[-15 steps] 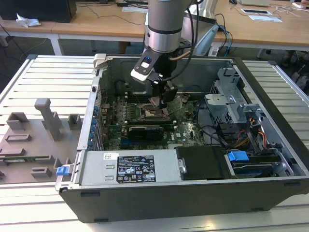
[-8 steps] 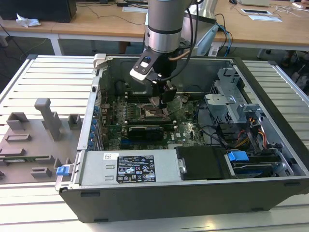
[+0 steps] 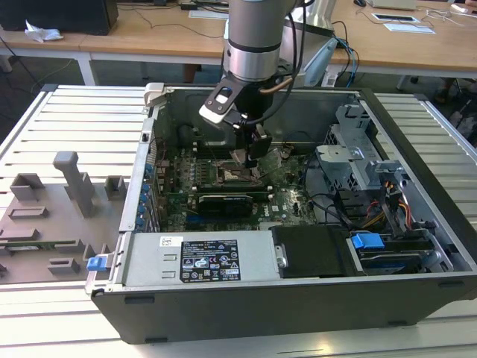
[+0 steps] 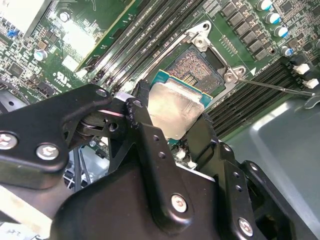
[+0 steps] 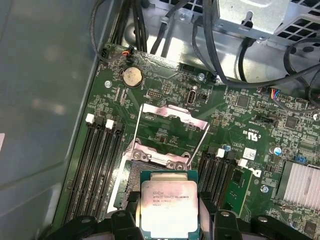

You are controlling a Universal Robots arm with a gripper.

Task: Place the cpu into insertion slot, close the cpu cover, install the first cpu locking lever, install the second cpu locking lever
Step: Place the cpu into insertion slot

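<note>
We're watching the black two-fingered hand (image 4: 170, 117), opened wide on the small flat square cpu (image 4: 176, 106) with its pale silver-grey metal top, one finger on each opposite edge. In the second wrist view the chip hangs over one edge of the square dark insertion slot (image 4: 196, 64) with its silvery rim, not yet seated. Whether a corner touches the rim, we cannot tell. In the first wrist view the thin silvery cpu cover (image 5: 167, 110), a frame with a big central window, stands swung up and open beside the socket. A thin steel locking lever (image 4: 272, 86) sticks out to one side.

Now the danger, as we judge it: the chip looks offset from the socket, so a release here could drop it skewed onto the fine contacts and bend them. A weak pinch on those thin edges could let it slip or tilt. The fingers sit close to the rim and the raised frame, so a careless descent could knock either.

All this sits inside the big open dark-grey computer case (image 3: 298, 302) on the pale slatted tabletop (image 3: 74, 112). In the case we see the green circuit board (image 3: 287, 200) and a grey labelled box (image 3: 201, 257) along the near wall. Black cables (image 3: 328, 205) and a blue-tabbed drive bay (image 3: 367, 242) lie toward the exterior view's right
</note>
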